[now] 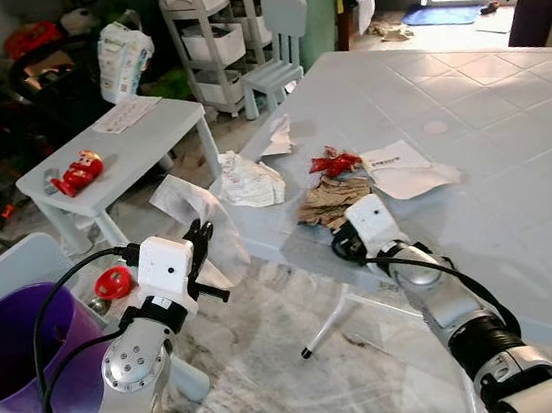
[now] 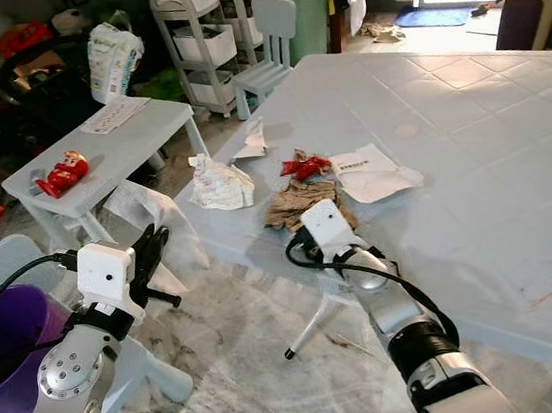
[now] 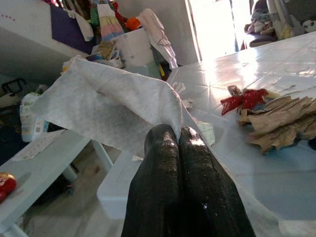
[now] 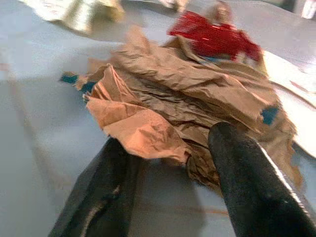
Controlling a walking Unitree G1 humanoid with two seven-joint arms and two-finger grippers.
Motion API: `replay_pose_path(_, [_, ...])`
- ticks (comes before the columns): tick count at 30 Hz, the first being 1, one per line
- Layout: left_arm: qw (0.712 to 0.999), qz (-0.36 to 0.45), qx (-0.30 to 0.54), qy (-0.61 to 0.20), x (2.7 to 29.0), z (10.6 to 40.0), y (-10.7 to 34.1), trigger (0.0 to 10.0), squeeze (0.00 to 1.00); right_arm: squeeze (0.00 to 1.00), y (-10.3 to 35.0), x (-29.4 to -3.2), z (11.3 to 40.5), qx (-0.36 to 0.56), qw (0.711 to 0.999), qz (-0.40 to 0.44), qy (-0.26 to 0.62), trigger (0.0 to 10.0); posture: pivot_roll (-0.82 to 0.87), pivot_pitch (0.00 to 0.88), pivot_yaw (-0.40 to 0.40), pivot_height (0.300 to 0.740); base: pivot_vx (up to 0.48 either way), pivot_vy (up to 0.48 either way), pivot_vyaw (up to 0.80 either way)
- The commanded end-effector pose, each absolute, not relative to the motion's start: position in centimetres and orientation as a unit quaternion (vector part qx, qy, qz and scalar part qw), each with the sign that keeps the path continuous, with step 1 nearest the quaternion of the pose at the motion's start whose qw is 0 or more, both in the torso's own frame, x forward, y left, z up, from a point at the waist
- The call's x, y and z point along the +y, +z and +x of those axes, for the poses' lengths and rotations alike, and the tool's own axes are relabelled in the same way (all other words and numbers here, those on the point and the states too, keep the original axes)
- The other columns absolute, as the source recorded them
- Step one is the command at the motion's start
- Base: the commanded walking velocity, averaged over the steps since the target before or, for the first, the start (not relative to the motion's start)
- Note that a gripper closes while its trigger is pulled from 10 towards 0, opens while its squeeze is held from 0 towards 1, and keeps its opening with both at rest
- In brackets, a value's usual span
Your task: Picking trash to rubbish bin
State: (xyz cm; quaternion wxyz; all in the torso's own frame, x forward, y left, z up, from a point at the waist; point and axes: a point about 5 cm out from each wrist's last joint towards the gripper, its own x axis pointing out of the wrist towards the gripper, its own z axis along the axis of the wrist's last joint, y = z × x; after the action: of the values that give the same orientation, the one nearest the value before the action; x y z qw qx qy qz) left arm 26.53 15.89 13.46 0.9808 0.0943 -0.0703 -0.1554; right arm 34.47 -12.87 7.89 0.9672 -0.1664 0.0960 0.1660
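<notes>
Two grippers on my screens. Left gripper (image 3: pixel 180 143): fingers pressed together, pinching a white tissue (image 3: pixel 106 106) by its edge; the sheet hangs limp and creased in the lower left of the head view, off the table edge, above the floor. Purple rubbish bin (image 1: pixel 17 349): at the lower left, beside my left arm. Right gripper (image 4: pixel 168 163): fingers spread wide, their tips at either side of the near edge of a crumpled brown paper (image 4: pixel 182 98); I cannot tell whether they touch it. That paper: torn, deeply wrinkled, lying on the pale tiled table (image 1: pixel 507 118) at frame centre. Red wrapper (image 1: pixel 334 162): touching the brown paper's far side. White crumpled paper (image 1: pixel 250 182): left of it, near the table corner.
</notes>
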Motion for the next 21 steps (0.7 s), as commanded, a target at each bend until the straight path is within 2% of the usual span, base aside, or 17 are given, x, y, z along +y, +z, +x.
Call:
replay_pose_path(1, [0.982,0.093,-0.074,-0.147,16.25,26.83,13.96,0.0,0.00,0.00,8.49,-12.67,34.86,0.084,0.970,-0.162,0.162,0.0,0.11,0.020,0.103,0.740,0.000,0.000,0.00])
replay_pose_path(21, [0.983,0.091,-0.065,-0.145,16.17,27.08,13.76,0.0,0.00,0.00,9.31,-12.83,34.99,0.050,0.978,-0.143,0.146,0.0,0.10,0.020,0.100,0.740,0.000,0.000,0.00])
